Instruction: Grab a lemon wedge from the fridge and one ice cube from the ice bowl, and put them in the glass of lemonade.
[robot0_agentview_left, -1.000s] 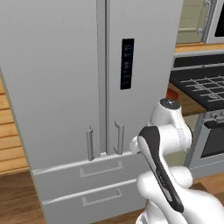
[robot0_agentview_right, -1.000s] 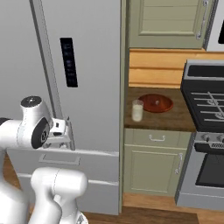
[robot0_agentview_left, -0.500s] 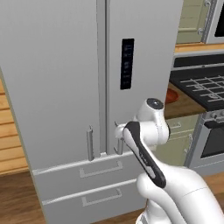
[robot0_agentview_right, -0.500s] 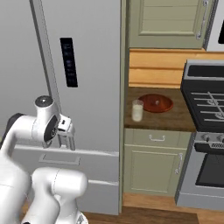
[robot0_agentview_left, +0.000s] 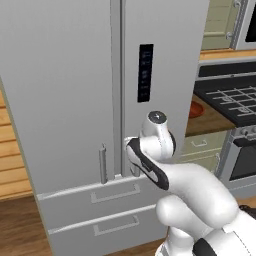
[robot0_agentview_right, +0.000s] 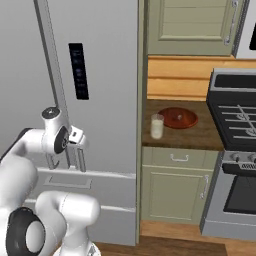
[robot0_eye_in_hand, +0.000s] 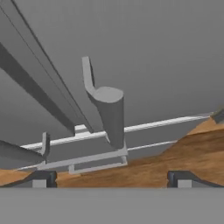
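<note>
The grey fridge (robot0_agentview_left: 65, 75) (robot0_agentview_right: 110, 75) stands with both doors shut, so the lemon wedge is hidden. My gripper (robot0_agentview_right: 79, 146) (robot0_eye_in_hand: 111, 179) is open, close to the upper end of the right door's bar handle (robot0_eye_in_hand: 109, 114) (robot0_agentview_right: 81, 161), with nothing between its fingers. In the hand view the handle's end rises between and above the two fingertips (robot0_eye_in_hand: 41, 178). The glass of lemonade (robot0_agentview_right: 157, 126) stands on the wooden counter right of the fridge. Just behind it to the right sits the reddish-brown ice bowl (robot0_agentview_right: 177, 118) (robot0_agentview_left: 195, 109).
The left door's handle (robot0_agentview_left: 103, 164) hangs beside the right one, above two fridge drawers (robot0_agentview_left: 115, 192). A stove (robot0_agentview_right: 240, 125) borders the counter on the right. Sage green cabinets (robot0_agentview_right: 172, 192) sit below and above the counter. Wooden floor lies in front.
The arm has swung in toward the fridge, bringing the hand up to the top of the right door's handle. The jaws have stayed open.
</note>
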